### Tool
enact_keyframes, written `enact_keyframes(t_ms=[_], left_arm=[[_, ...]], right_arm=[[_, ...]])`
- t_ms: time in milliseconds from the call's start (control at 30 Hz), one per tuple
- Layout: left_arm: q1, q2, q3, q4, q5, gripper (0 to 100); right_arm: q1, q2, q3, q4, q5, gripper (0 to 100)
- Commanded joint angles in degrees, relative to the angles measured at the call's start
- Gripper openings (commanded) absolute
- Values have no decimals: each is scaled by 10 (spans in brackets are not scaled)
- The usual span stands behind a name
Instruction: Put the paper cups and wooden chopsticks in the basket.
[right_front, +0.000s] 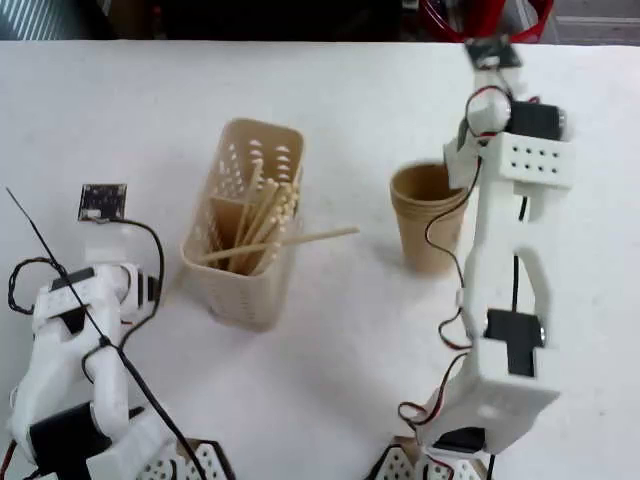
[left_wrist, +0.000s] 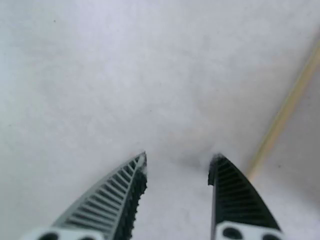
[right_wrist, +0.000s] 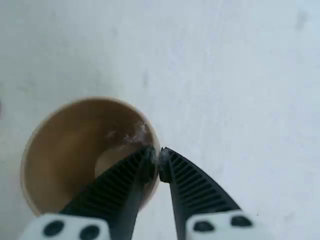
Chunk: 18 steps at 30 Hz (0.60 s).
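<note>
While the left pincer (left_wrist: 177, 161) hangs open over bare table (left_wrist: 100, 75), the basket (right_front: 243, 290) stands upright mid-table holding wooden chopsticks (right_front: 262, 222), one leaning out over its rim. Farther off, the right pincer (right_wrist: 156, 152) clamps the rim of the stacked paper cups (right_front: 428, 215).

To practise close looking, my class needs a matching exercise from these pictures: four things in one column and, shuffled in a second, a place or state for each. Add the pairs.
Things
1. paper cups
2. wooden chopsticks
3. left gripper
4. right gripper

Places or states
A. open over the bare table
B. in the basket, one poking out over its rim
C. stacked upright on the table
D. clamped on a cup's rim

Pairs: 1-C, 2-B, 3-A, 4-D
</note>
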<state>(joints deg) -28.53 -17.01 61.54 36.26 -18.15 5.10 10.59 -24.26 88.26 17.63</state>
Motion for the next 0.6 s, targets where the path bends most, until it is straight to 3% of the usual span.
enact_keyframes(t_ms=[0,300,467,567], left_arm=[[-1,-2,-2,15,-7,211],[-1,-2,-2,15,-7,211],[-1,-2,-2,15,-7,211],[-1,-2,-2,15,-7,211]], right_arm=[[-16,-90,-70,10,-31,17],[-153,-145,-231,-14,-113,16],[-217,-127,-298,-51,-112,16],[-209,-126,-302,-25,-95,17]])
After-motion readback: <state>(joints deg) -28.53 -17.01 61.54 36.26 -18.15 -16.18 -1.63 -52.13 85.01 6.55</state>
